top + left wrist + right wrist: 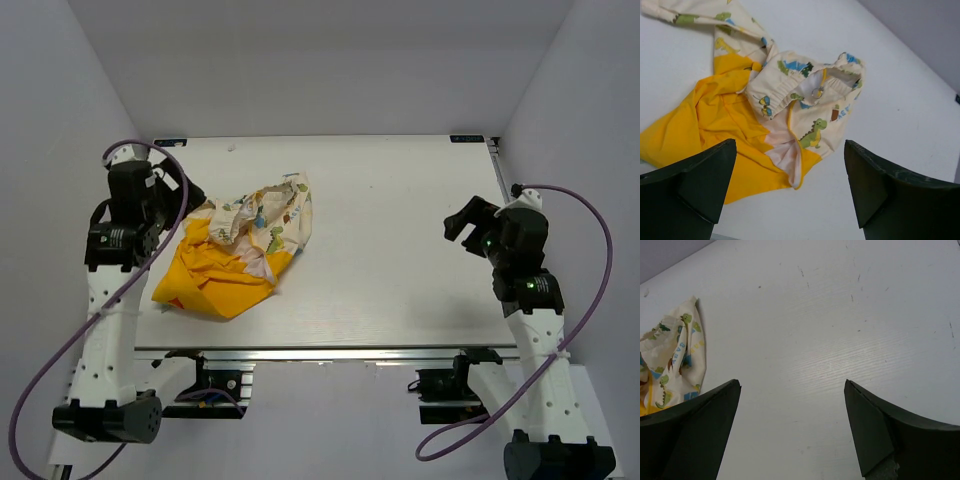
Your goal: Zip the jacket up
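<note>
Jacket [245,245]: one, lying crumpled on the left half of the white table [400,280].
- Not spread flat.
- Long axis runs diagonally from near-left to far-right.
- The near-left end is a bunched yellow-orange mass.
- The far-right end is cream cloth with a dinosaur print, folded over on itself.
- Front is not laid out, and I cannot tell which end is collar or hem.

Left wrist view of the jacket [740,125]:
- Yellow cloth lies left and near, with the cream print heaped over it on the right.
- A thin orange strip [790,120] runs down the cream panel.
- One small metal ring [817,93] sits in the folds above the strip. Whether it is the zip pull, I cannot tell.

Left gripper [188,197]:
- At the far-left of the table, just beside the jacket's left edge.
- Jaws spread wide with nothing between them.
- In its wrist view [790,145] both fingers [700,180] stand clear of the cloth.

Right gripper [465,222]:
- Well apart from the jacket, over the bare right side of the table.
- Jaws likewise wide apart and empty [792,385].
- Only the jacket's cream end [675,355] and a little of the yellow show, at the left edge of that view.

Count: two arms, two grippers, two purple cables [590,290].
</note>
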`<state>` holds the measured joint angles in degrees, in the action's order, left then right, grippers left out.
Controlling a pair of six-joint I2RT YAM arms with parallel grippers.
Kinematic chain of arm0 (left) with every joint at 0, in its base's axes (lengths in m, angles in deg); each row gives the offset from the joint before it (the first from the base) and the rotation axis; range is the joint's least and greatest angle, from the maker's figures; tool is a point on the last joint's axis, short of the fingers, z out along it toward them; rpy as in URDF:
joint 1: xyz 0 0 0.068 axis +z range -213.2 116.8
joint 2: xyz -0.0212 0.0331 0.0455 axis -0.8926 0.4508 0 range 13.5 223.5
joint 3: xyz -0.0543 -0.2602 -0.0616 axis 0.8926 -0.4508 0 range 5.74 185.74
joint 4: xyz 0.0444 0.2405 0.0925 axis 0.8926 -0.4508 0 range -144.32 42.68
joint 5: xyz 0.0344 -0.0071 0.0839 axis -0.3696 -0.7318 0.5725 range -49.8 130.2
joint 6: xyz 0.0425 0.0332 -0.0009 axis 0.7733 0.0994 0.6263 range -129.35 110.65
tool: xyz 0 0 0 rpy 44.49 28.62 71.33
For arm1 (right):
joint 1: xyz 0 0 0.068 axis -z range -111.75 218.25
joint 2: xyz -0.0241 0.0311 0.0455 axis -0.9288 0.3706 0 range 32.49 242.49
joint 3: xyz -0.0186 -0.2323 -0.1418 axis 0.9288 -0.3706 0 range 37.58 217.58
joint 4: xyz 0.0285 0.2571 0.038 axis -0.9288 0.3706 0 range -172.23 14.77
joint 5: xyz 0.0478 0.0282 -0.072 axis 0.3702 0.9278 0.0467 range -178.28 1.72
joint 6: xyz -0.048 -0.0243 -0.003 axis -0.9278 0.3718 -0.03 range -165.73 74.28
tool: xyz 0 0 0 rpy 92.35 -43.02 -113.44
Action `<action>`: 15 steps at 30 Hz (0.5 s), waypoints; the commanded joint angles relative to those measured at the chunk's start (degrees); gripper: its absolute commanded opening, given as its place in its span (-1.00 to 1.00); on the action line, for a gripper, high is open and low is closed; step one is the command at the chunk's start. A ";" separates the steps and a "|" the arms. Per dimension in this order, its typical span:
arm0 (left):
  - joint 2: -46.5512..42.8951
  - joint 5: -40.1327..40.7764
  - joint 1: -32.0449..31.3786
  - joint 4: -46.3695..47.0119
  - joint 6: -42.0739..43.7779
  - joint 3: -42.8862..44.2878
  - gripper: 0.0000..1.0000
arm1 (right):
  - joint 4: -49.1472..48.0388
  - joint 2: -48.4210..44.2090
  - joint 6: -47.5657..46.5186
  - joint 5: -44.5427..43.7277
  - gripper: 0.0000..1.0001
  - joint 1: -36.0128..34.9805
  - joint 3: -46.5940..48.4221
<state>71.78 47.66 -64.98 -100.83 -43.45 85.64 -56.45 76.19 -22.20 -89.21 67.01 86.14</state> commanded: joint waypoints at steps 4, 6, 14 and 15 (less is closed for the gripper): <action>6.12 -3.06 0.02 2.09 -0.17 -4.57 0.96 | -5.21 -3.27 -1.64 0.49 0.79 0.09 -2.23; 8.24 -5.17 0.02 4.37 0.09 -6.77 0.96 | -5.65 -3.19 -2.08 2.59 0.79 0.09 -3.11; 26.43 -14.48 0.02 14.65 2.99 -10.90 0.96 | -2.14 0.85 -1.73 0.48 0.79 0.09 -1.18; 28.36 -14.50 0.02 15.28 3.26 -10.99 0.96 | -2.31 1.12 -1.99 2.06 0.79 0.09 -1.18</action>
<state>96.78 38.13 -64.96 -90.45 -42.25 75.41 -58.33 76.67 -23.38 -88.33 67.01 83.54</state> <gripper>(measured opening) 0.977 0.895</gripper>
